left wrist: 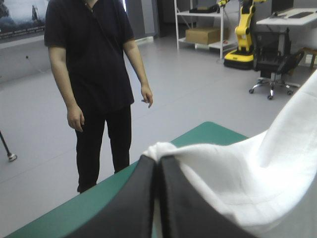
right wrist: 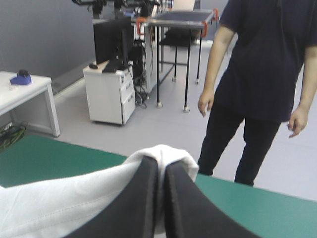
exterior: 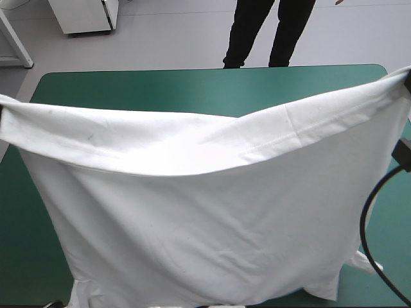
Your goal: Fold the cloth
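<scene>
While claws (left wrist: 157,161) (right wrist: 162,166) clamp it, T-shirt (exterior: 205,224) hangs between.

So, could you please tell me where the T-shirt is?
High view: the T-shirt hangs over the teal-green table, stretched between the left gripper and right gripper, each pinching an upper corner.

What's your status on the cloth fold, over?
Shut on the white short-sleeved T-shirt: left gripper, right gripper. T-shirt lifted, stretched wide between them above the teal-green table cover. Nothing seen in the way.
</scene>
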### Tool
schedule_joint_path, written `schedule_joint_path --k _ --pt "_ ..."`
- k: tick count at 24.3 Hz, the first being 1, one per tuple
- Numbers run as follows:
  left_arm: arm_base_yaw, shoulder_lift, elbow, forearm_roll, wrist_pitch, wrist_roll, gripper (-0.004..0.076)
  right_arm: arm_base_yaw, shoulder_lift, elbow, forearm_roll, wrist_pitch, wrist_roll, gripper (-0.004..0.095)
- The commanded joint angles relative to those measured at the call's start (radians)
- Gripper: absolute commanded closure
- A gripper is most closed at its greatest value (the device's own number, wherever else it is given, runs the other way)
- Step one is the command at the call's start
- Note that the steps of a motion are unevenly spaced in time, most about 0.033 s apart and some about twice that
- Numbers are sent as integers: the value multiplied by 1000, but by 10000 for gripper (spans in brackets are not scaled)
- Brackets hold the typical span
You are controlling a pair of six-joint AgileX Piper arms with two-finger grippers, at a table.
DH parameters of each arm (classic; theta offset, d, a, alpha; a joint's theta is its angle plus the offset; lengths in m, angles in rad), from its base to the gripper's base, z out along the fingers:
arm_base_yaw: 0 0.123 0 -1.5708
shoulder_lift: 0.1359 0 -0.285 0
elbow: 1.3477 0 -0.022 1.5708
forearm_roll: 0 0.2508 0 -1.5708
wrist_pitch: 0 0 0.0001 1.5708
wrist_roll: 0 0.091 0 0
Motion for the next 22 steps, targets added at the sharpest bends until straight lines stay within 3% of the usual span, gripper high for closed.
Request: schedule_joint_path --k 1,8,15,16,17,18,20,22 --pt "-6 27 -66 -34 -2 4 746 1 0 -84 22 -128 -11 924" --pt "-6 79 -93 -15 -177 82 746 1 15 -113 51 -278 -58 924" --pt "-6 237 -93 452 -516 45 746 1 172 -111 32 -528 -72 925" --pt "-6 291 -95 573 -632 22 745 1 233 -113 36 -628 -91 925" --pt "-6 315 -101 633 -683 -2 745 1 266 -118 36 -669 -91 925" --pt "-6 388 -141 806 -762 -75 745 1 342 -149 52 -743 -91 925" --pt "20 511 -265 1005 -852 -174 745 1 460 -245 90 -778 -91 925" --pt "113 633 -418 994 -965 -251 745 1 584 -390 95 -785 -93 925"
